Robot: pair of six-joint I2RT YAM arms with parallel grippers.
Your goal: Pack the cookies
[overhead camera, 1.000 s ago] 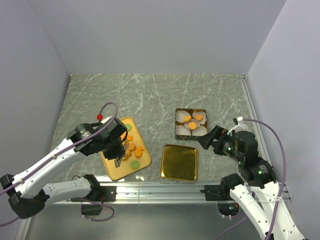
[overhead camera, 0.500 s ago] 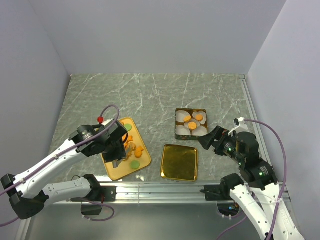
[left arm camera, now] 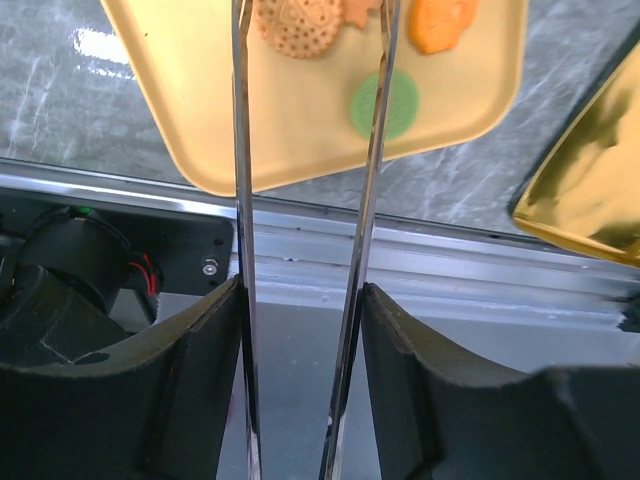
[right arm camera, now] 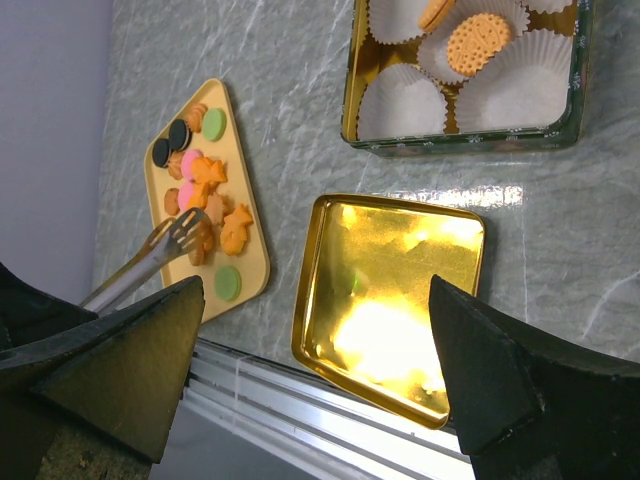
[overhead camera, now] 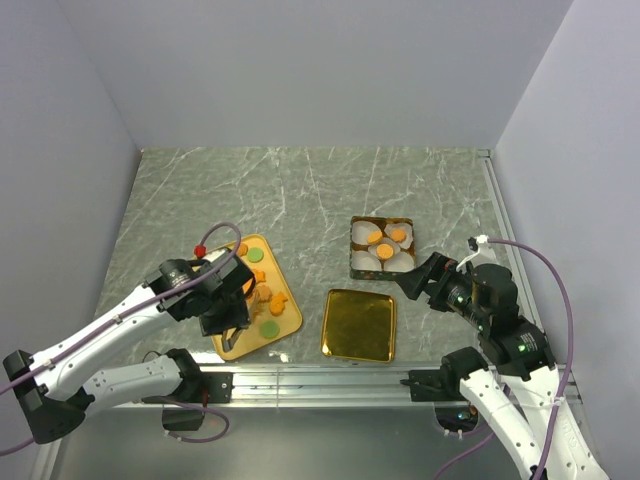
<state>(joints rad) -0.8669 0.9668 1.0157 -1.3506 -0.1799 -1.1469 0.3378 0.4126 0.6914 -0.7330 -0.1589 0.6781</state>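
Top external view shows most cookies [overhead camera: 263,293] lying on a yellow tray [left arm camera: 300,130] at the near left; a few orange ones sit in white paper cups [right arm camera: 402,108] inside the green tin [right arm camera: 460,143] farther right; a gold lid [overhead camera: 360,325] lies between them, close to the near rail. The left gripper [overhead camera: 227,316] is pressed onto metal tongs [right arm camera: 172,238]; the two tong arms stand a little apart; the left wrist view cuts off their tips, and the right wrist view shows them too small to tell if they hold a cookie. The right gripper [overhead camera: 412,280] hangs just beside the tin, fingers spread wide, holding nothing.
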